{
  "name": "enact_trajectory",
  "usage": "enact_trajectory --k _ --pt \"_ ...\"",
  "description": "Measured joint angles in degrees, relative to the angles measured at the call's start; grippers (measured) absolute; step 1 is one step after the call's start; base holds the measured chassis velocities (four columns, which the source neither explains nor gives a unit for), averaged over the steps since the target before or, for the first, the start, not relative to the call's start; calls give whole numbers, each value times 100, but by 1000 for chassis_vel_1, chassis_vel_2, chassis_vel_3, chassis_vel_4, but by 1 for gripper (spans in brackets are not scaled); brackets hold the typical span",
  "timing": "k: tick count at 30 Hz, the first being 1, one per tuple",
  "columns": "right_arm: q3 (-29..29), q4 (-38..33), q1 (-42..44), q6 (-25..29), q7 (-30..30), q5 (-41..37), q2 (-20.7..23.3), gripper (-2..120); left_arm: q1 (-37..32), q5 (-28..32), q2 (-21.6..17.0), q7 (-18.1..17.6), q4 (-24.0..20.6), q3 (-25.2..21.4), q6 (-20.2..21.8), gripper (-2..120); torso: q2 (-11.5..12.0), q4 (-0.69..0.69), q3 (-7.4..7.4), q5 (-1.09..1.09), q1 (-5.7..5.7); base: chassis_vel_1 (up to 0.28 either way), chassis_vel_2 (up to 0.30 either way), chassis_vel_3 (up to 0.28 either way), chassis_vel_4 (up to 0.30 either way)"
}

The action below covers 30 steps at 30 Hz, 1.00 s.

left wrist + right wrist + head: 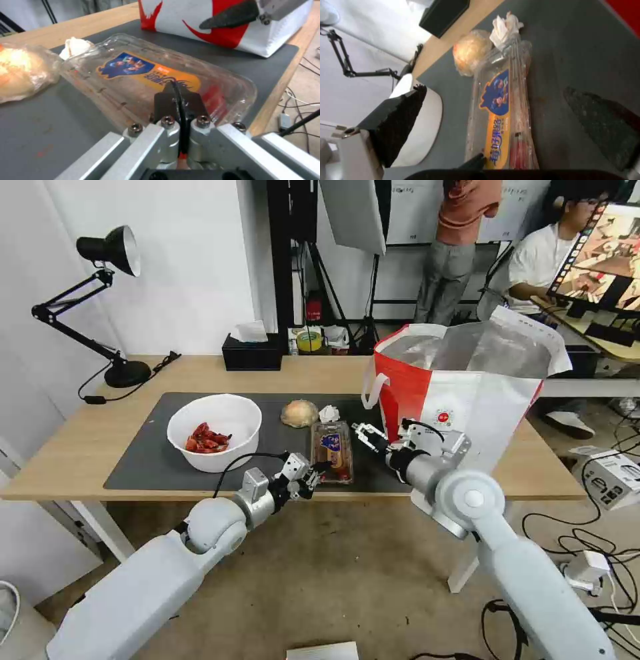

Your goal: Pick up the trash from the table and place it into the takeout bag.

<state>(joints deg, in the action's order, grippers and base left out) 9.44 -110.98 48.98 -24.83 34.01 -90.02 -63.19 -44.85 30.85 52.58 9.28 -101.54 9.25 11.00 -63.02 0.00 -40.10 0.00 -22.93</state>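
Observation:
The clear plastic tray (331, 447) (133, 72) (500, 100) lies on the dark mat (140, 460) of the table (80, 447). My left gripper (316, 475) (179, 100) is shut on the tray's near edge. To the tray's right my right gripper (365, 435) (500, 120) stands open, its fingers above the mat. The wrapped tan ball (299, 413) (20, 75) (471, 51) and crumpled white tissue (329, 413) (77, 46) (505, 27) lie just behind the tray. The white bowl (220, 460) with red scraps (208, 439) sits to the left. The takeout bag (480, 393) (233, 27) stands open on the right.
A black tissue box (252, 355) sits at the table's back edge and a black desk lamp (100, 300) stands at the back left. Cables and boxes lie on the floor to the right. People are in the room behind.

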Motion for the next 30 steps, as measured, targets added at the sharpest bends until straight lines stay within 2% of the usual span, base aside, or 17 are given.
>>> enact_trajectory --k 30 --pt "-342 723 -578 -475 90 77 -369 100 -60 12 3 -127 -71 18 -4 0 0 0 0 0 1 0 0 0 0"
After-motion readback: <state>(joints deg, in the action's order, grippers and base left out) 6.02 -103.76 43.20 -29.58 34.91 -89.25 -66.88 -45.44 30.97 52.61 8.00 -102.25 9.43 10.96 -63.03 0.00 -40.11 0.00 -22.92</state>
